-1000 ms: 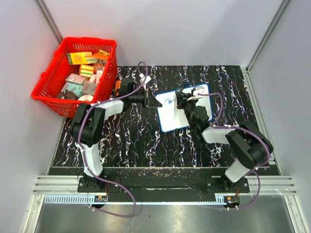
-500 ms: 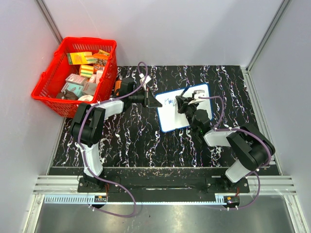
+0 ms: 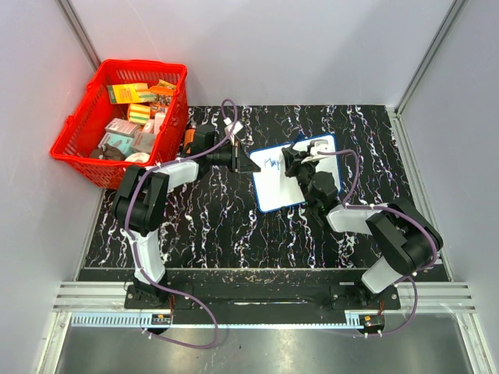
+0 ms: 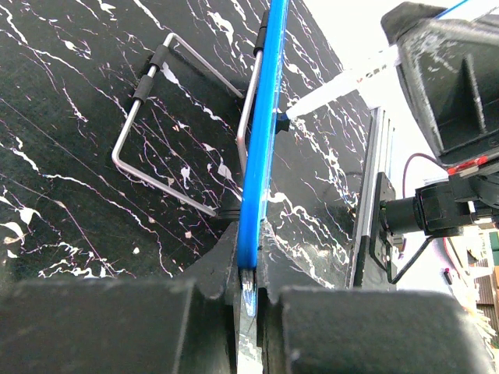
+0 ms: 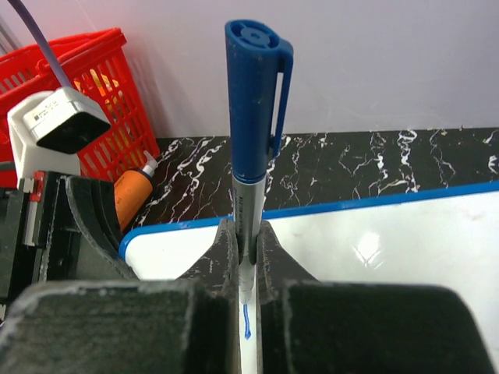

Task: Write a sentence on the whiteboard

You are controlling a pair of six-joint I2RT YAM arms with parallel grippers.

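Observation:
The whiteboard (image 3: 277, 195) rests on the black marbled table, white with a thin blue rim (image 4: 253, 187). My left gripper (image 3: 249, 165) (image 4: 248, 273) is shut on its left edge. My right gripper (image 3: 295, 162) (image 5: 246, 249) is shut on a blue-capped marker (image 5: 253, 117), held upright over the board's upper part. The marker's tip (image 4: 282, 121) is at the board's face. The sentence (image 3: 273, 163) is a few thin blue strokes near the board's top left. One blue stroke (image 5: 247, 323) shows between my right fingers.
A red basket (image 3: 78, 128) (image 5: 101, 93) of small boxes stands at the back left. An orange bottle (image 3: 187, 139) (image 5: 136, 191) lies between it and the left arm. A bent wire stand (image 4: 168, 132) sticks out behind the board.
A little more blue writing shows at the board's top left. The right gripper with the marker has shifted slightly. The left arm has not moved.

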